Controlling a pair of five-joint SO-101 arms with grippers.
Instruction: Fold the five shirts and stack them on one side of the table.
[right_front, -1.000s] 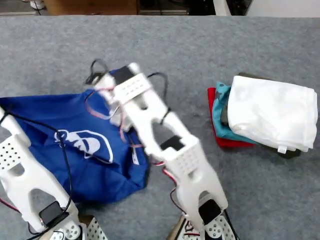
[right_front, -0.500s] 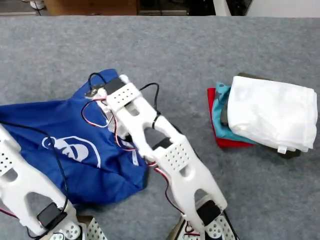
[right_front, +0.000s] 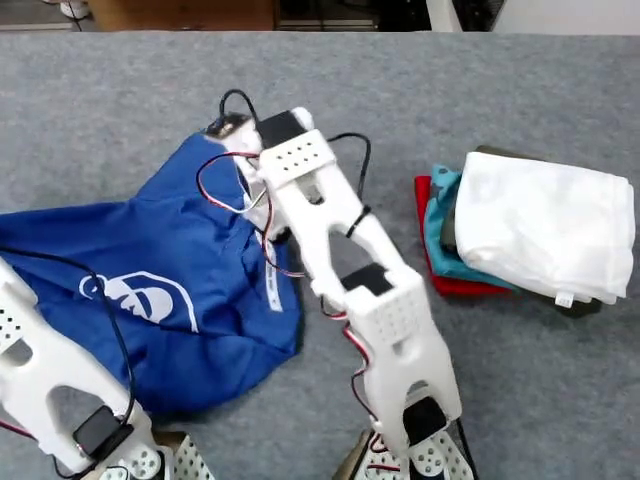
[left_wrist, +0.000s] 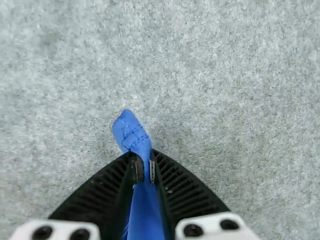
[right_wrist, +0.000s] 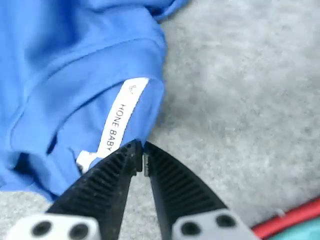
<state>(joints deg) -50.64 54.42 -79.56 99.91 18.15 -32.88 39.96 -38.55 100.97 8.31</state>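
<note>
Standing by the table (right_front: 450, 100), I'd say the job is most of the way there. Over on one side sits a stack of folded shirts: a white shirt (right_front: 545, 225) on top, a teal shirt (right_front: 440, 215) and a red shirt (right_front: 425, 235) peeking out beneath it, and a sliver of a dark shirt (right_front: 582, 306) at the bottom edge. That looks like four done. The fifth, the blue shirt (right_front: 170, 280), lies spread and rumpled on the other side of the table, well apart from the stack, its printed front facing up and no neat fold in it yet. Both arms have hold of it. The left hand (left_wrist: 143, 167) is clamped on a narrow fold of blue cloth, whose tip pokes out past the fingertips above the grey surface. The right hand (right_wrist: 141, 150) has its jaws pressed together on the edge of the collar, just beside the white neck label (right_wrist: 117, 125), and from above the cloth draws up to a peak there. What's left, as I judge it, is folding this one and setting it on the stack.
</note>
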